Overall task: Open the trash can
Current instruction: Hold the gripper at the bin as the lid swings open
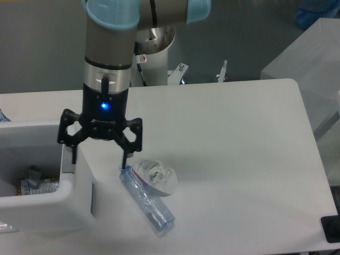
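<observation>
- Trash can point(53, 204): we record a boxy white plastic bin with rounded corners at the near left edge of the table point(228, 138). Its top stands open; no lid shows over the opening, and some rubbish point(36, 180) lies inside. We judge the opening step done.
- Grey push tab point(68, 159): on the can's right rim, partly hidden behind the gripper's left-hand finger. We take it for the release point, to be pressed and not gripped.
- Handling, our judgement: stiff moulded shell, smooth and likely slippery, too broad for these fingers to span. Light enough to slide if shoved sideways, so any press should go straight down on the tab.
- Gripper point(99, 157): two black fingers spread wide, holding nothing. One fingertip hangs at the tab, the other over the table just beside the bottle's cap end. We cannot tell whether the first touches the tab.
- Clear plastic bottle point(146, 200): lying on the table just right of the can, a crumpled wrapper point(154, 172) against it.
</observation>
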